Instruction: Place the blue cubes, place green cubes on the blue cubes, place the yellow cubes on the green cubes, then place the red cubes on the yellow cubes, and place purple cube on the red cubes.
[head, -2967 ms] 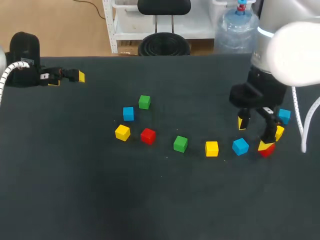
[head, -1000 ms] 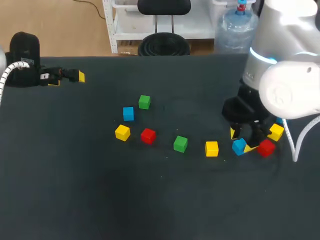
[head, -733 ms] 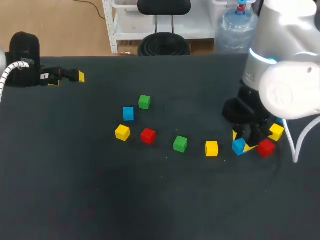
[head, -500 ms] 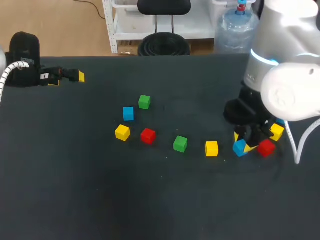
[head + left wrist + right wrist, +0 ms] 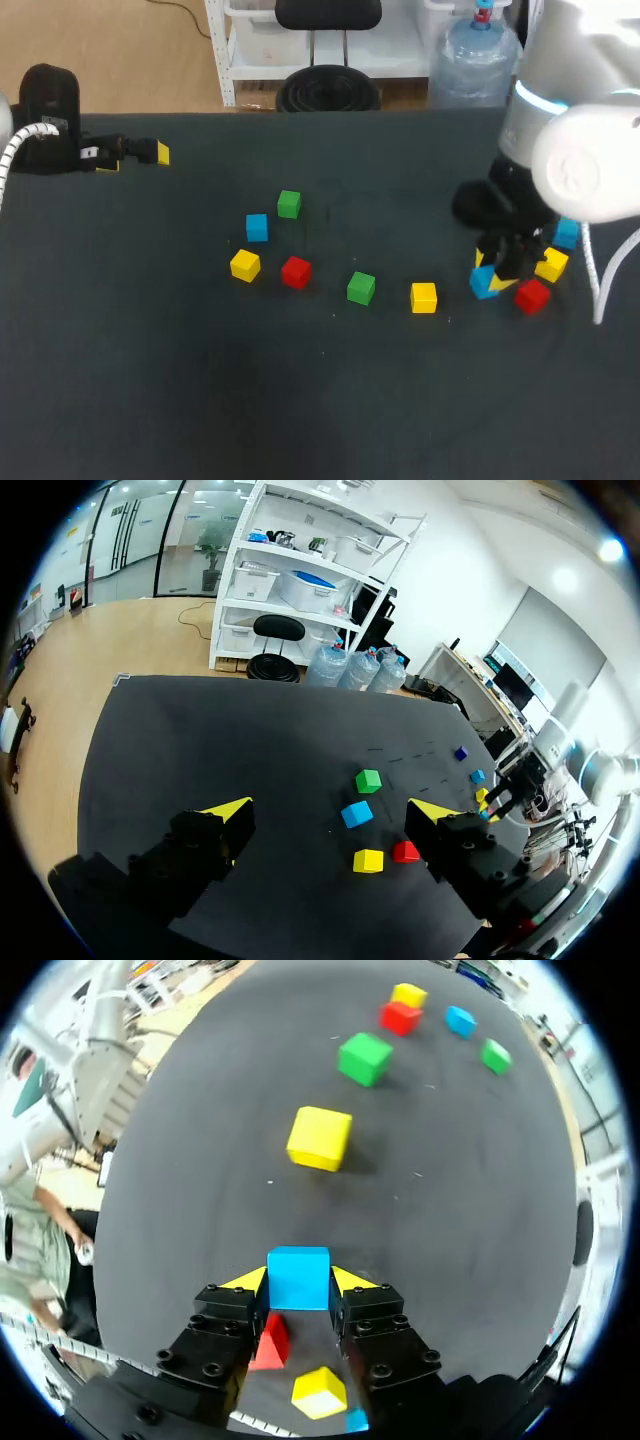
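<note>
Progress: v. early, I'd say. No stack anywhere: every cube in view sits single, none on another. R pincer (image 5: 495,278) is clamped on a small matt blue cube (image 5: 298,1278), one finger each side; can't tell if it's off the surface. So step in hand = the 1st, placing blues. Still to do: set the blues, then the green, yellow, red and purple layers, i.e. nearly all.

Rest, rel. to the held blue cube:
- Small red cube (image 5: 532,296) and small yellow cube (image 5: 551,264) are just beside it on the R.
- 2nd blue cube (image 5: 566,233) is beyond those, partly behind the R arm.
- To its L runs a loose curved row: mid yellow cube (image 5: 424,297) near, then mid green cube (image 5: 361,288), L red cube (image 5: 296,271), L yellow cube (image 5: 244,265).
- 3rd blue cube (image 5: 257,227) and back green cube (image 5: 289,204) are farthest L and further back.
- Purple cube: a tiny dark one (image 5: 460,752) in the L wrist view may be it; too small to be sure.

L pincer (image 5: 135,160) is well apart, far L by the back edge, fingers spread, holding nothing.

Surface: flat black matt tabletop (image 5: 320,400), cloth-like. The stretch nearer me than the row looks the likeliest room for building.
</note>
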Action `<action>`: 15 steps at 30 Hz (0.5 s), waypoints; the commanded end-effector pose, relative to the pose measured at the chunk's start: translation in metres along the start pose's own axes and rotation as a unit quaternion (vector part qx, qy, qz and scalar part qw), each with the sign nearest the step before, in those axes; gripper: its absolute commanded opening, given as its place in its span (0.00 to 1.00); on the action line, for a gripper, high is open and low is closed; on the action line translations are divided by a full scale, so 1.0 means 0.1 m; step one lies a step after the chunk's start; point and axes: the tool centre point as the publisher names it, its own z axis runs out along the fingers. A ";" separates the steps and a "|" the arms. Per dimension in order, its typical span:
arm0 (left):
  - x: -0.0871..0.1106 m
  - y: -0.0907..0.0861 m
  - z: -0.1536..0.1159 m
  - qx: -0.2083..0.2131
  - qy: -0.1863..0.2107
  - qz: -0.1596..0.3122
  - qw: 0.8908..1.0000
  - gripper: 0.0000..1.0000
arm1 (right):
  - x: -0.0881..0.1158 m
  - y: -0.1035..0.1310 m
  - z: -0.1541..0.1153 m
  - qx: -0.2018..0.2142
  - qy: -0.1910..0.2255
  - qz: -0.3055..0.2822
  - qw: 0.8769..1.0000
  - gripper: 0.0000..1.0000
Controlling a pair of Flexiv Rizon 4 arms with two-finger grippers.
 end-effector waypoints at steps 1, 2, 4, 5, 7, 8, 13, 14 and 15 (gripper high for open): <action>0.00 0.01 0.01 0.002 -0.002 0.000 1.000 1.00 | 0.05 -0.04 -0.16 0.015 -0.014 0.028 0.999 0.00; 0.00 0.01 0.01 0.002 -0.002 0.000 1.000 1.00 | 0.05 -0.05 -0.19 0.023 -0.014 0.036 0.999 0.00; 0.00 0.01 0.01 0.002 -0.002 0.000 1.000 1.00 | 0.02 -0.09 -0.26 0.032 -0.020 0.044 0.998 0.00; 0.00 0.01 0.01 0.002 -0.002 0.000 1.000 1.00 | 0.00 -0.11 -0.28 0.036 -0.020 0.046 0.998 0.00; 0.00 0.01 0.01 0.002 -0.002 0.000 1.000 1.00 | -0.07 -0.15 -0.31 0.045 -0.022 0.047 0.998 0.00; 0.00 0.01 0.01 0.002 -0.002 0.000 1.000 1.00 | -0.09 -0.17 -0.32 0.047 -0.024 0.046 0.998 0.00; 0.00 0.01 0.01 0.002 -0.002 0.000 1.000 1.00 | -0.26 -0.29 -0.35 0.054 -0.026 0.034 0.998 0.00; 0.00 0.01 0.01 0.002 -0.002 0.000 1.000 1.00 | -0.30 -0.31 -0.35 0.053 -0.026 0.030 0.998 0.00; 0.00 0.01 0.01 0.002 -0.002 0.000 1.000 1.00 | -0.34 -0.33 -0.36 0.052 -0.025 0.028 0.998 0.00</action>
